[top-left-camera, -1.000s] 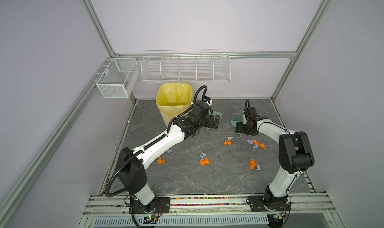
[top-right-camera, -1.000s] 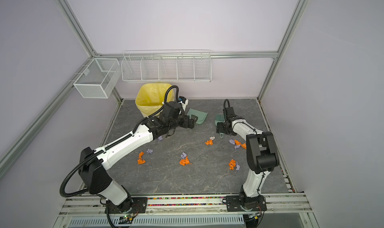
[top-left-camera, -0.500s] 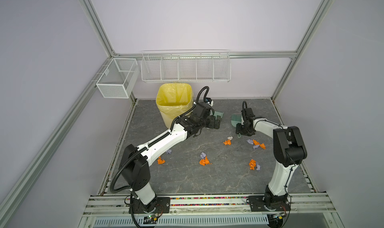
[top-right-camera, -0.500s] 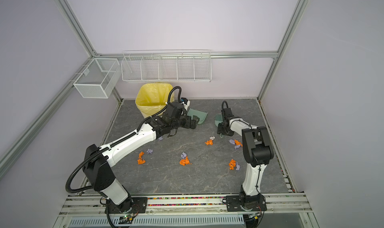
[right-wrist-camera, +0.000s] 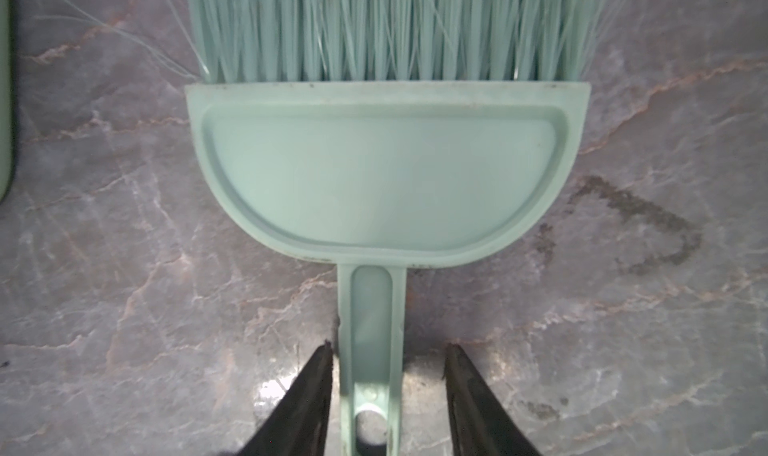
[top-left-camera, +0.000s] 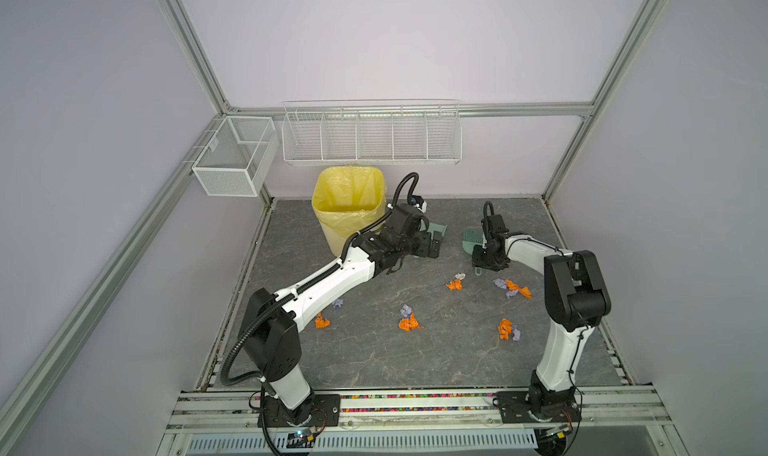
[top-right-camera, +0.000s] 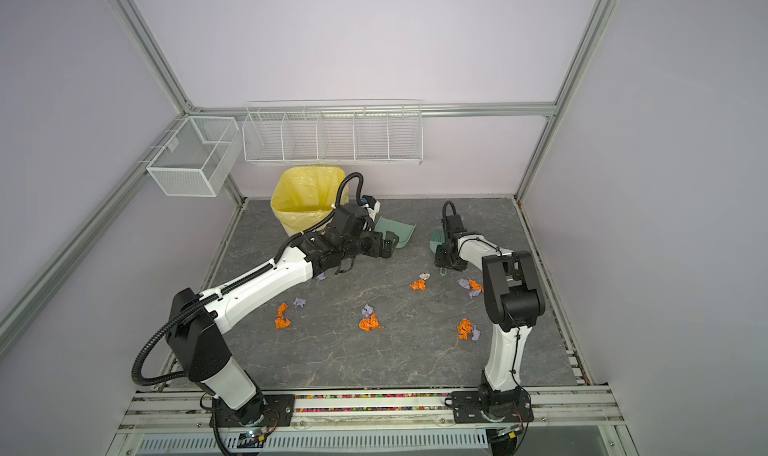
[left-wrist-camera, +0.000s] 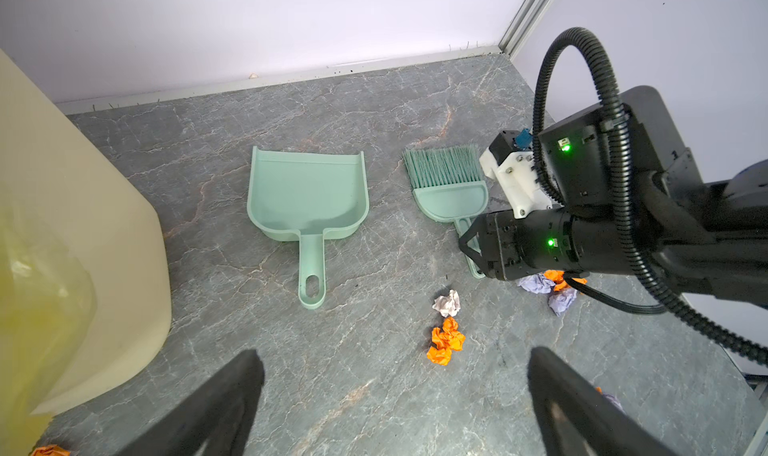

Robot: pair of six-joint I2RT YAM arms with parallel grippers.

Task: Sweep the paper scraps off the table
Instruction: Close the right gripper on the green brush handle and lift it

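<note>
Enclosure seen from above, left to right. Pale lavender walls and aluminium rails [top-left-camera: 245, 275] frame a dark grey, marble-veined worktop [top-left-camera: 374, 362]. A small wire basket [top-left-camera: 235, 159] hangs on the left rail, and a long divided basket [top-left-camera: 370, 138] hangs on the back wall. Below them a bin [top-left-camera: 349, 213] lined with a yellow bag stands at the rear left of the worktop.

The left hand [left-wrist-camera: 395, 391] hovers just right of the bin, its fingers [left-wrist-camera: 216, 408] spread wide and holding nothing. The green dustpan [left-wrist-camera: 307, 196] lies flat ahead of it. Just right of the dustpan, and apart from it, lies the green brush [left-wrist-camera: 449, 184], bristles toward the back wall.

The right hand [right-wrist-camera: 386, 348] straddles the brush handle, narrowed but not clamped: one finger [right-wrist-camera: 309, 387] sits at the handle's edge, and a gap shows on the other side. A dark ring-shaped smudge [right-wrist-camera: 640, 225] marks the surface beside the brush head.

The paper scraps [top-left-camera: 409, 321] — orange and lavender-grey wads — lie scattered in a band across the middle of the worktop, from beside the left arm to beside the right arm. The nearest ones lie just in front of the brush. The widest open stretch lies in front of the scraps, toward the arm bases.
</note>
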